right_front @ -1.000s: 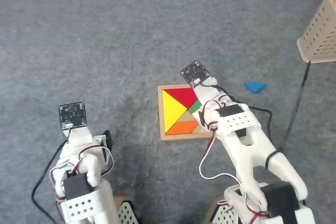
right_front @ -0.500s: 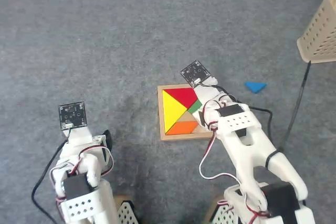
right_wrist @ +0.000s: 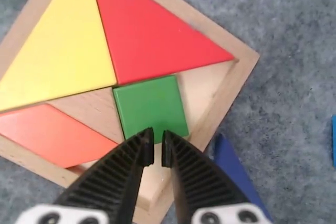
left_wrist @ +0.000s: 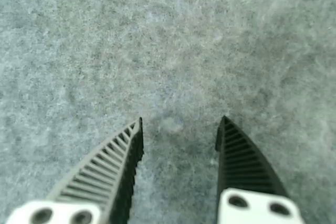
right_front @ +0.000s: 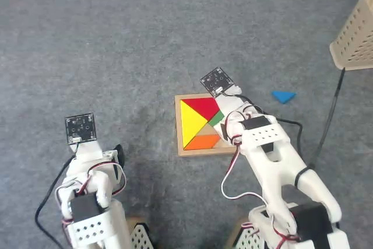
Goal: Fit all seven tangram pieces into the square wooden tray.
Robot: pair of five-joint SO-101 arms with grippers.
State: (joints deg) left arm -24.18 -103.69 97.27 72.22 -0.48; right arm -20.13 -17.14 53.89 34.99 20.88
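The square wooden tray (right_front: 176, 126) lies mid-table on the grey carpet. It holds a yellow triangle (right_front: 192, 122), a red triangle (right_front: 202, 107), a green square (right_front: 216, 118) and an orange parallelogram (right_front: 202, 141). In the right wrist view my right gripper (right_wrist: 153, 148) is shut and holds nothing, its tips just above the near edge of the green square (right_wrist: 151, 107). A dark blue piece (right_wrist: 231, 169) lies on the carpet against the tray's rim (right_wrist: 236, 85). A small blue triangle (right_front: 284, 95) lies to the right of the tray. My left gripper (left_wrist: 181, 129) is open over bare carpet.
A beige perforated basket (right_front: 355, 33) stands at the far right edge, with a black cable (right_front: 329, 115) running down from it. The left arm (right_front: 90, 185) rests at the lower left, well away from the tray. Bare wood shows between the green square and the orange piece.
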